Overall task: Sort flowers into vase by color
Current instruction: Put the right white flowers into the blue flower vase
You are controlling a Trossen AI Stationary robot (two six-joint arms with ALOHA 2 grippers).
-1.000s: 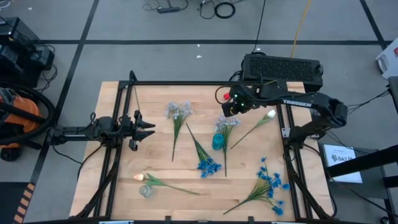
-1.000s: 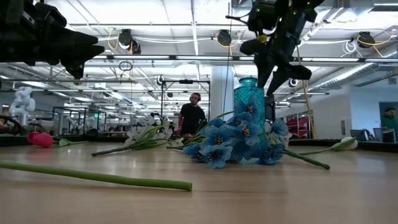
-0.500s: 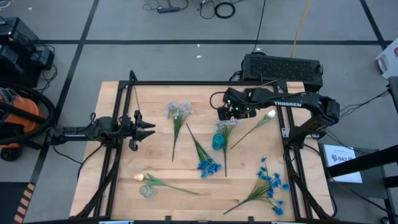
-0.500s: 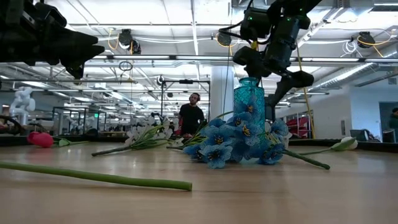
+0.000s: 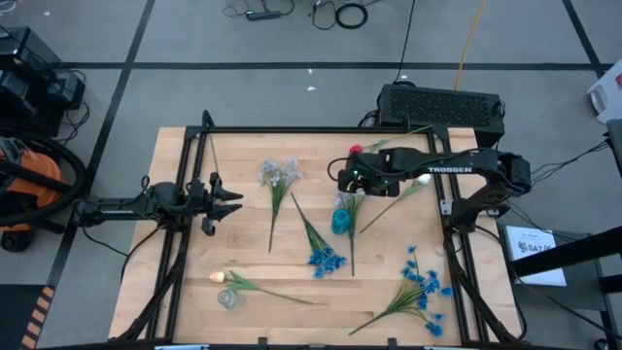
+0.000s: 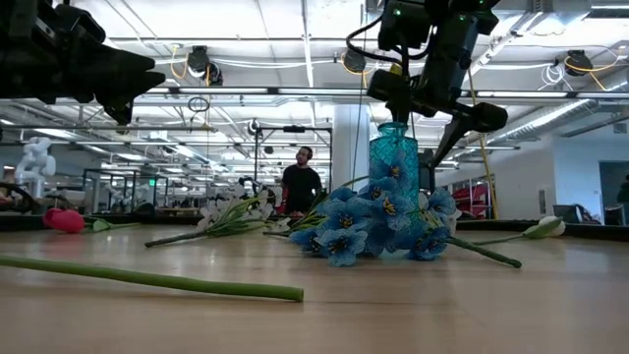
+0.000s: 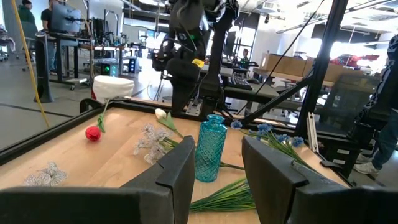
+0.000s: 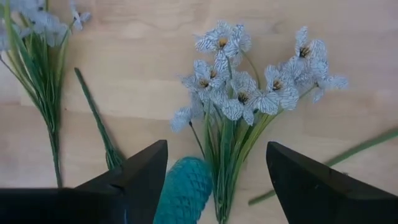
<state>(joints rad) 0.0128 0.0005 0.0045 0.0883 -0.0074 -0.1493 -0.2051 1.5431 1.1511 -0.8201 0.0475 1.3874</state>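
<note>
A teal vase point(image 5: 340, 222) stands upright mid-table. My right gripper point(image 5: 342, 181) hangs open just beyond it, above a pale grey-blue spray point(image 8: 242, 99) that lies flat with its stems beside the vase point(image 8: 185, 190); the fingers point(image 8: 146, 174) straddle it from above without touching. A second pale spray point(image 5: 279, 175) lies farther left. A red tulip point(image 5: 356, 150) and a cream-white tulip point(image 5: 424, 179) lie near the far right. Bright blue sprays point(image 5: 326, 259) point(image 5: 423, 287) lie nearer. My left gripper point(image 5: 228, 201) waits open at the left edge, pointing level.
A pale tulip point(image 5: 218, 277) with a long stem lies by a small clear glass point(image 5: 229, 298) at the near left. A black frame point(image 5: 292, 129) runs along the table's far edge. Bare wood lies between my left gripper and the flowers.
My right gripper has moved a little nearer and lower, from beside the red tulip to above the pale spray next to the vase. Its wrist has rolled on the way. The flowers and the vase have kept their places.
</note>
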